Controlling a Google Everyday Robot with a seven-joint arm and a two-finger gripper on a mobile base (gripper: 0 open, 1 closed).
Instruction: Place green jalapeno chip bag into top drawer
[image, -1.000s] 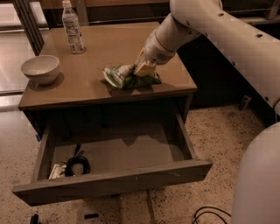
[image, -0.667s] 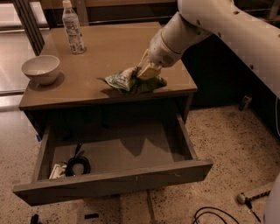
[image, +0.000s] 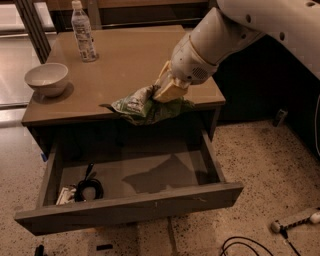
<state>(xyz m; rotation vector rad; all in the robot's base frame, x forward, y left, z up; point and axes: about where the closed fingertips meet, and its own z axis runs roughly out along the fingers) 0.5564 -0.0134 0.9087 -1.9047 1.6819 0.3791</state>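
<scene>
— What do we see nearest?
— The drawer (image: 130, 207), pulled open, with a coiled black cable (image: 89, 190) in its left corner.
— And our pincer?
— Our pincer (image: 162, 92) pinches the green chip bag (image: 140, 106) at the front edge of the bench (image: 135, 55), above the drawer. Farther back we see a white bowl (image: 46, 79), then a bottle (image: 83, 31).

You're in an office-like room: terrazzo floor (image: 260, 150), power strip (image: 295, 220) and cables (image: 243, 245) at five o'clock; gripper (image: 164, 94) at centre grips the green jalapeno chip bag (image: 136, 106).
</scene>
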